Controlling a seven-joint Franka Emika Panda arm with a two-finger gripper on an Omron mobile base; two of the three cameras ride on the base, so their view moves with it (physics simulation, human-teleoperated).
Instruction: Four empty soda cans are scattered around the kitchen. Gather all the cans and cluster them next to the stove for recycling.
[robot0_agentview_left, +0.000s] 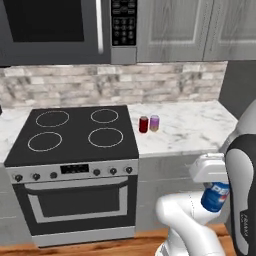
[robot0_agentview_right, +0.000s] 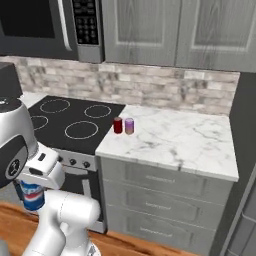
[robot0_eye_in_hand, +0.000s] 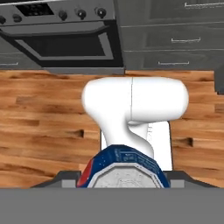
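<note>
Two of the four cans already stood on the bench (robot0_agentview_left: 200, 130) beside the stove (robot0_agentview_left: 75, 132): the red can (robot0_agentview_left: 143, 124) next to the cooktop's edge and the pink can (robot0_agentview_left: 154, 122) just beside it, perhaps touching. Both sat well above and ahead of the end effector (robot0_agentview_left: 216, 192), which hung low in front of the lower cabinets, but well above the floor (robot0_eye_in_hand: 39, 118) and over the robot's own base.

The end effector was closed on a blue can (robot0_agentview_left: 215, 196), its jaws set about a can's width apart around the body. In the hand view the can's silver top and blue wall sat right between the finger tips, close under the camera. The can pointed down and looked slightly tilted in the left base view.

As a judgement, the task was roughly half done, with the third can in hand but not yet delivered. What remained was to lift that can up to the bench and set it near the red and pink pair, then to find and bring the fourth can, whose place could not be told from these views. The bare marble beyond the pink can offered room for both.
</note>
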